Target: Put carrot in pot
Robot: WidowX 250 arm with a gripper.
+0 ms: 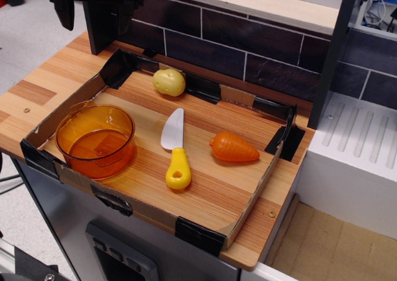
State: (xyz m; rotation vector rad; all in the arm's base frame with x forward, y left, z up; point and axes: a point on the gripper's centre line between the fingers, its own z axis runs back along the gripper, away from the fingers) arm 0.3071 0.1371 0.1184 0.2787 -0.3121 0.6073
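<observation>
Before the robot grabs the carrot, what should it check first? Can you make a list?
1. Carrot lies free, nothing on it: ok.
2. Pot upright and looks empty: ok.
3. Toy knife lies between carrot and pot, so lift over it: not ok.
4. Potato sits at the back, away from the carrot: ok.
5. Gripper open: ok, its two fingers show spread apart at the top edge.

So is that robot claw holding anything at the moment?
No, nothing. The gripper hangs empty at the top left, and the carrot lies untouched on the board, apart from the pot.
</observation>
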